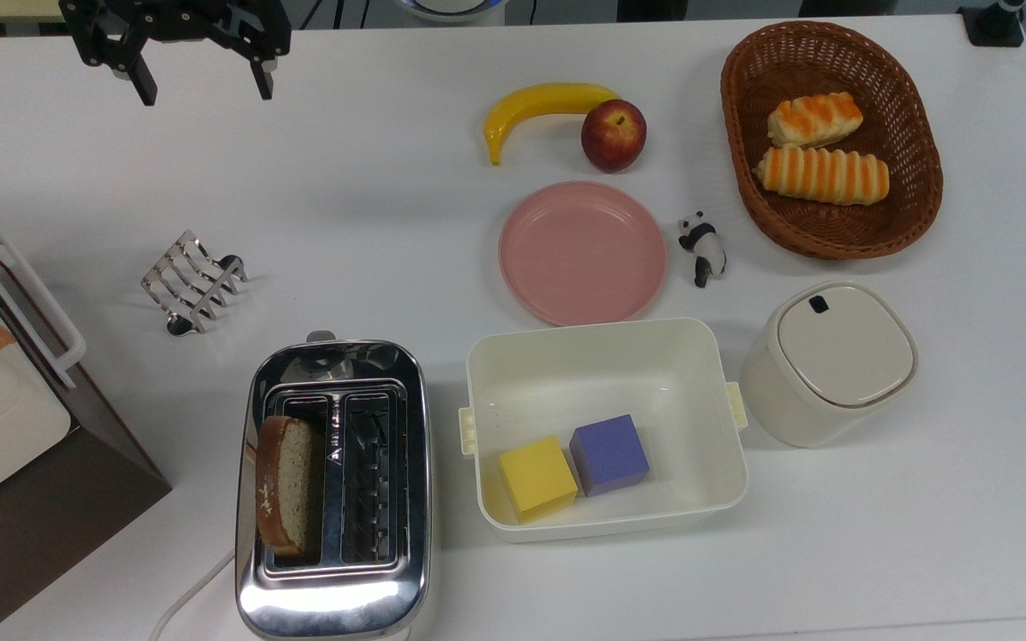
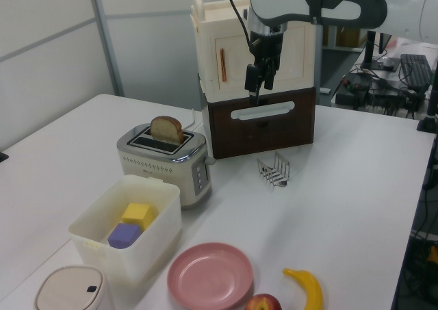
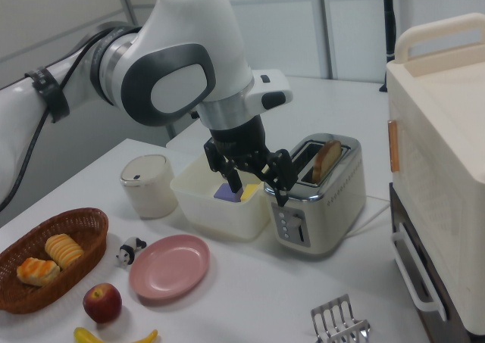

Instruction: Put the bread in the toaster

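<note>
Nearest you in the top view stands the toaster (image 1: pixel 333 488), chrome and shiny, with two dark slots. The bread (image 1: pixel 286 483) stands on edge in the slot on the top view's left, its brown crust and rounded top poking above the rim; the other slot holds nothing but its wire grid. The crumb is pale tan and speckled.

Just beside the toaster, on the top view's right, you have a white bin (image 1: pixel 604 347) with a yellow cube (image 1: pixel 537 476) and a purple cube (image 1: pixel 609 454) touching each other on its floor. Next to that sits a cream lidded canister (image 1: pixel 827 362), shut.

Further back lies a pink plate (image 1: pixel 582 252), bare, with a small panda figure (image 1: pixel 703 247) near it, and a wire toast rack (image 1: pixel 192 282) well off to the top view's left. Beyond them a banana (image 1: pixel 541 107) and an apple (image 1: pixel 613 134) touch, and a wicker basket (image 1: pixel 916 123) holds two orange-striped rolls (image 1: pixel 821 174).

At the far edge the gripper (image 1: pixel 201 87) hangs above the table with its fingers (image 1: pixel 145 85) spread wide, holding nothing and touching nothing, well apart from the toaster.
</note>
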